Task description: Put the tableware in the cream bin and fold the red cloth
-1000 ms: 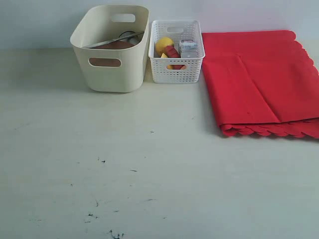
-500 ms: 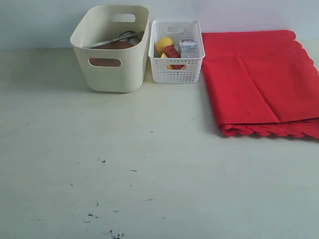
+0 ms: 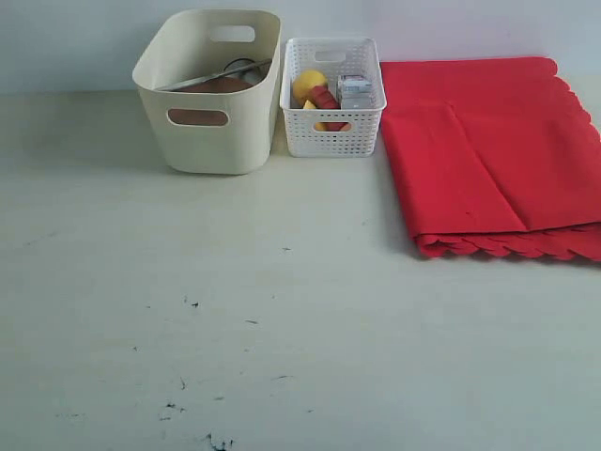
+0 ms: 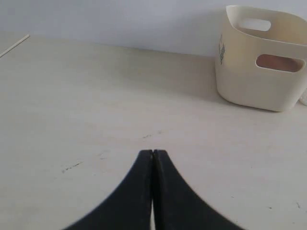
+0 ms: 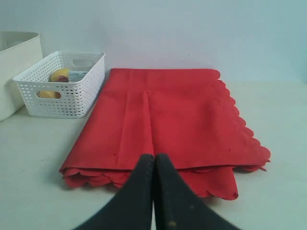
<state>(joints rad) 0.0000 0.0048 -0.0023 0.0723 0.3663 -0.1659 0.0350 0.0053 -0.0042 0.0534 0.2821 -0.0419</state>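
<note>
Seemingly at the tail end of the job. Cream bin [image 3: 208, 141] at the back left of the table [image 3: 282, 319], with a round brown plate [image 3: 218, 85] inside and a metal knife [image 3: 202, 79] slanting across above it. Rest of the tableware not made out, hidden by the bin wall. No bowl, cup, spoon or chopsticks anywhere on the open tabletop.

Just beside the bin, to its right, white lattice basket [image 3: 333, 127] holding a lemon [image 3: 308, 85] and other food. Further right, red cloth [image 3: 488, 150] lying flat, doubled over in layers, scalloped edges stacked along the near side.

Left gripper [image 4: 152, 153]: jaws pressed fully together, nothing between them, high over bare table, bin well ahead. Right gripper [image 5: 154, 157]: likewise clamped flat together and empty, held high above the table, plainly not touching the cloth. Neither arm in the exterior view.

Step in hand, by judgement: folding of the cloth, with the tableware apparently cleared away. For any further fold, next move likely this: opening of the right jaws, a low pinch on the stacked scalloped layers, then a lift and carry toward the far edge with both layers kept together. Otherwise, possibly nothing left to do.
</note>
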